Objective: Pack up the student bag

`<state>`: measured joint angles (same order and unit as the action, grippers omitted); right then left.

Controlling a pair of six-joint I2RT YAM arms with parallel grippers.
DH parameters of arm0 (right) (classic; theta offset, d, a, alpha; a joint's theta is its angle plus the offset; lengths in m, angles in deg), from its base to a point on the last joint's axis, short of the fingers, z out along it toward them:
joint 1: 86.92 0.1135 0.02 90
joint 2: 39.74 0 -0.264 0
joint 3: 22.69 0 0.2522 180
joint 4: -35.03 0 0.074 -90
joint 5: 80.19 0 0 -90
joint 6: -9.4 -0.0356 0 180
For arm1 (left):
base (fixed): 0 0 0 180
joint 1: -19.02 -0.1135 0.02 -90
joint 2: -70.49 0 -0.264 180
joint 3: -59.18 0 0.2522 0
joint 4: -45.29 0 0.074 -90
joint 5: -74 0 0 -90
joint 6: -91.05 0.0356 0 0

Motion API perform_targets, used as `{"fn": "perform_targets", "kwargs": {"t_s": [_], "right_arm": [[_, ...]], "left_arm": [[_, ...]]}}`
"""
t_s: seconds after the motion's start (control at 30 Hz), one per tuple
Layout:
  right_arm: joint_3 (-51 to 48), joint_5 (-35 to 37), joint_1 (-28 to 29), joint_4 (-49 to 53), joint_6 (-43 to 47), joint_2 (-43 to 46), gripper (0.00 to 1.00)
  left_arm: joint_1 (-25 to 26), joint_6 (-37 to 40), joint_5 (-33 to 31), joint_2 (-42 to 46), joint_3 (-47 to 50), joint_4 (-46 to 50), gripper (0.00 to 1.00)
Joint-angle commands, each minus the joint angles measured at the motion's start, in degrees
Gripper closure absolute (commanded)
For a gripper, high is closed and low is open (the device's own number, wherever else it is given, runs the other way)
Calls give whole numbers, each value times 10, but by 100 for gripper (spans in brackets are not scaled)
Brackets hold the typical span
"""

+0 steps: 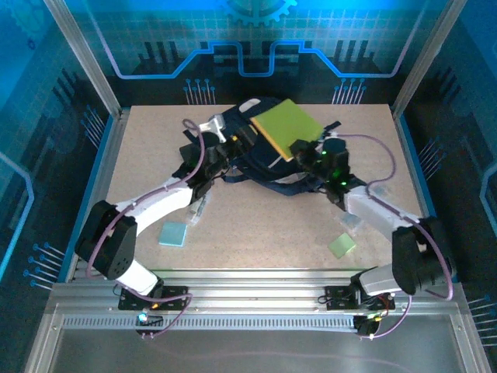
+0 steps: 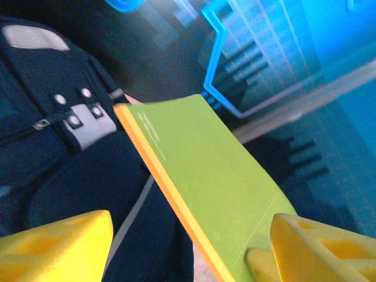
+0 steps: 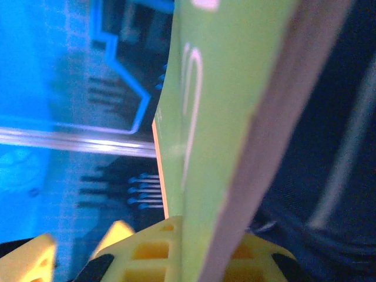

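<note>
Right end effector (image 3: 200, 255) pinched the flat lime-green notebook (image 1: 286, 128) (left end effector (image 2: 188, 252) gaped empty); it could slip outside the navy fabric student bag (image 2: 53, 147).

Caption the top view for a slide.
Packing the student bag: right gripper clamps a green notebook over the navy bag.

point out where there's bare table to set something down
Widest bare patch: the near centre of the table, between the blue square and the green square. Also the far right corner, beside the student bag. Crowded: mid-table, where the bag, green notebook, left gripper and right gripper meet.
</note>
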<state>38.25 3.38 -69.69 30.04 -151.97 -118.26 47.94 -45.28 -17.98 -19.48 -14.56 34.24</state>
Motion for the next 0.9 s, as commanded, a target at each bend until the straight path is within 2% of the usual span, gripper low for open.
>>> {"fn": "perform_targets", "kwargs": {"t_s": [0.0, 0.13, 0.27, 0.37, 0.5, 0.7, 0.87], "right_arm": [[-15, -14, -60, 143, 113, 74, 100], [-14, -9, -143, 270, 205, 149, 100], [4, -32, -221, 380, 270, 178, 100], [-13, -86, -282, 384, 278, 193, 100], [-32, -122, -337, 377, 275, 207, 100], [-43, -159, -364, 363, 267, 206, 100], [-44, -176, -364, 358, 265, 200, 100]], "left_arm": [[13, 141, 86, -35, -69, 121, 28], [39, 252, 91, -79, -155, 224, 27], [73, 346, 82, -149, -261, 343, 24], [97, 391, 73, -205, -329, 418, 23], [121, 423, 76, -259, -370, 460, 25], [133, 450, 98, -317, -417, 514, 30], [133, 469, 78, -355, -443, 531, 34]]}}
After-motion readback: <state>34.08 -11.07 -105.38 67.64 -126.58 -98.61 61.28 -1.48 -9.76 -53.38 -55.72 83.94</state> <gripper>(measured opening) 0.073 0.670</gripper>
